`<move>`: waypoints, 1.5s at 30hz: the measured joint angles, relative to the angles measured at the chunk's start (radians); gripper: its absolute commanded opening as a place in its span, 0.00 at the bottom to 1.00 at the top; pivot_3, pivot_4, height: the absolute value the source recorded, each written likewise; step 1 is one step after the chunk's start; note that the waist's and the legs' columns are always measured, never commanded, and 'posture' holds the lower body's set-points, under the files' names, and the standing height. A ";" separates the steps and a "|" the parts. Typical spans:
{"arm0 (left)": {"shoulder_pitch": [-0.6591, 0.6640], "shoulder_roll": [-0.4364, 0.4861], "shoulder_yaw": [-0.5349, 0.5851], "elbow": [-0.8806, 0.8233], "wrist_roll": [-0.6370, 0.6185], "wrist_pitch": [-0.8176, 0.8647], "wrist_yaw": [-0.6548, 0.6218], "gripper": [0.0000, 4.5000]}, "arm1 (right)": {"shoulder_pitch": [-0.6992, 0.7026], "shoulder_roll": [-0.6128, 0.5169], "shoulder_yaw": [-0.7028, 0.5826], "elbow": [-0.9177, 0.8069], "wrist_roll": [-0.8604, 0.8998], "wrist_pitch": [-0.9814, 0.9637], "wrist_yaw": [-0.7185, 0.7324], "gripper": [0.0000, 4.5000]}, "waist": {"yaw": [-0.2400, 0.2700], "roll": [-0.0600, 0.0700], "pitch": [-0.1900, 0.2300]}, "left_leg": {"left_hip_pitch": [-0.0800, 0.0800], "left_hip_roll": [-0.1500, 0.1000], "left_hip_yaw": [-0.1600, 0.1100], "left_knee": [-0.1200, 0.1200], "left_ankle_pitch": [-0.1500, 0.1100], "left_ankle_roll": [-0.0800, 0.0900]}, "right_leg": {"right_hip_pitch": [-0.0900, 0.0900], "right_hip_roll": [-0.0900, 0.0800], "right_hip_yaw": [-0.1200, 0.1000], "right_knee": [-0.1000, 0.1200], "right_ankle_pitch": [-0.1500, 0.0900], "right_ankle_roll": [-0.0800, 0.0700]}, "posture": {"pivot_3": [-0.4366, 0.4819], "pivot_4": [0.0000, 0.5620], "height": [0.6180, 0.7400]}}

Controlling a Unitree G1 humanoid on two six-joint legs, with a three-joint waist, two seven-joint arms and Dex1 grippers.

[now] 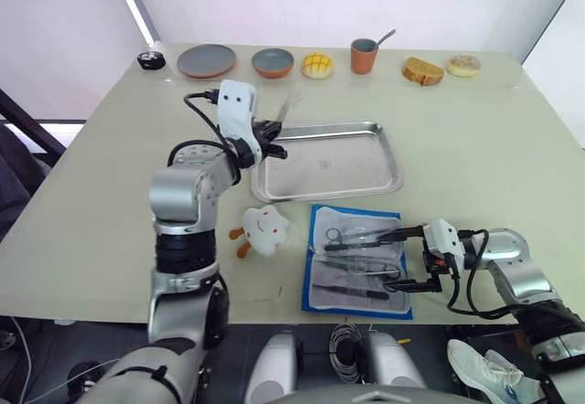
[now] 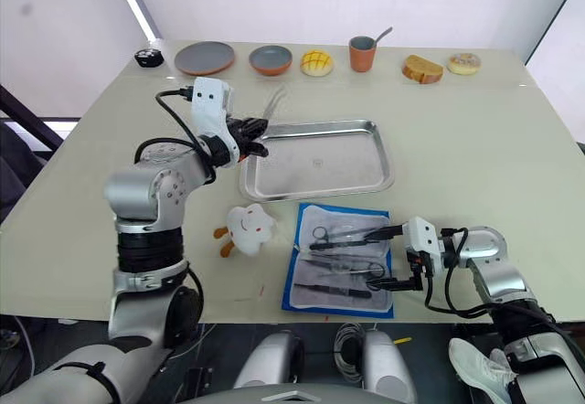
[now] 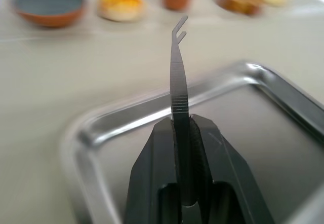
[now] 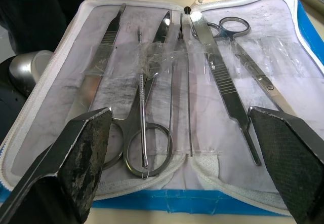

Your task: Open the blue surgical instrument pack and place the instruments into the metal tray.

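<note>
The metal tray (image 1: 329, 160) lies empty just beyond the opened blue surgical instrument pack (image 1: 357, 260). Tweezers (image 3: 178, 67) are pinched in the left gripper (image 1: 271, 139) over the tray's corner; released early, they could be dropped outside. The right gripper (image 1: 405, 258) is spread wide over the instruments (image 4: 167, 72), where several might be snagged together.

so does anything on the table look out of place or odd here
Mostly the white plush toy: it lies beside the opened blue surgical instrument pack, with no part in the job. Otherwise things look orderly: instruments sit strapped in the pack, and the left gripper holds tweezers over the metal tray.
</note>
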 measured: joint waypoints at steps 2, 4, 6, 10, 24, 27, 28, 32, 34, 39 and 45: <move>0.002 -0.051 -0.002 0.017 0.030 0.000 0.093 0.01 | -0.003 0.000 -0.001 0.004 0.000 -0.002 0.005 1.00 | 0.001 0.000 0.000 | 0.000 0.000 0.000 0.000 0.000 0.000 | 0.000 0.000 0.000 0.000 0.000 0.000 | 0.48 0.27 1.00; 0.003 -0.096 0.000 0.016 0.044 0.001 0.147 0.01 | -0.003 0.000 -0.002 0.006 0.000 -0.003 0.006 1.00 | 0.003 0.000 0.000 | 0.000 0.000 0.000 0.000 0.000 0.000 | 0.000 0.000 0.000 0.000 0.000 0.000 | 0.48 0.27 1.00; 0.016 -0.141 -0.010 0.016 0.057 -0.006 0.193 0.01 | -0.002 0.000 -0.002 0.006 0.000 -0.003 0.007 1.00 | 0.004 0.000 0.000 | 0.000 0.000 0.000 0.000 0.000 -0.001 | 0.000 -0.001 0.000 0.000 0.000 0.000 | 0.48 0.27 1.00; 0.055 -0.197 -0.045 0.018 0.070 -0.007 0.244 0.01 | -0.002 0.000 -0.002 0.005 0.000 -0.003 0.006 1.00 | 0.004 0.000 0.000 | 0.000 0.000 0.000 0.000 0.000 -0.001 | 0.000 -0.001 0.000 0.000 0.000 0.000 | 0.48 0.27 1.00; 0.060 -0.205 -0.023 0.069 0.083 -0.003 0.325 0.01 | 0.012 -0.003 -0.008 -0.013 0.000 0.004 -0.002 1.00 | 0.006 0.000 0.000 | -0.001 -0.001 0.000 -0.001 0.000 -0.001 | 0.000 -0.001 0.000 -0.001 0.000 0.000 | 0.48 0.27 1.00; 0.060 -0.205 -0.007 0.078 0.083 0.003 0.331 0.01 | 0.014 -0.004 -0.008 -0.016 0.000 0.005 -0.004 1.00 | 0.007 0.000 0.000 | 0.000 -0.001 0.000 -0.001 0.000 -0.001 | 0.000 -0.001 -0.001 -0.001 0.000 0.000 | 0.48 0.27 1.00; 0.060 -0.206 -0.004 0.079 0.083 0.008 0.336 0.01 | 0.015 -0.005 -0.008 -0.019 0.000 0.007 -0.006 1.00 | 0.007 0.000 0.000 | -0.001 -0.001 0.000 -0.001 0.000 -0.001 | 0.000 -0.001 -0.001 -0.001 0.000 0.000 | 0.48 0.27 1.00; 0.060 -0.207 -0.001 0.081 0.083 0.025 0.344 0.01 | 0.018 -0.005 -0.008 -0.023 0.000 0.008 -0.011 1.00 | 0.007 0.000 0.000 | -0.001 -0.001 -0.001 -0.001 0.000 -0.001 | 0.000 -0.001 -0.001 -0.001 0.000 0.000 | 0.48 0.27 1.00; 0.060 -0.209 0.002 0.081 0.082 0.039 0.346 0.01 | 0.019 -0.005 -0.008 -0.024 0.000 0.008 -0.012 1.00 | 0.007 0.000 0.000 | -0.001 -0.001 0.000 -0.001 0.000 -0.001 | 0.000 -0.001 -0.001 -0.001 0.000 0.000 | 0.48 0.27 1.00; 0.061 -0.217 0.010 0.081 0.082 0.050 0.347 0.01 | 0.020 -0.005 -0.008 -0.026 0.000 0.010 -0.013 1.00 | 0.007 0.000 0.000 | -0.001 -0.001 -0.001 -0.001 0.000 -0.002 | 0.000 -0.001 -0.001 -0.001 0.000 0.000 | 0.48 0.27 1.00; 0.061 -0.226 0.026 0.076 0.068 0.072 0.344 0.34 | 0.020 -0.004 -0.008 -0.026 0.000 0.010 -0.014 1.00 | 0.006 0.000 0.000 | -0.001 -0.001 -0.001 -0.001 0.000 -0.002 | 0.000 -0.001 -0.001 -0.001 0.000 0.000 | 0.48 0.27 1.00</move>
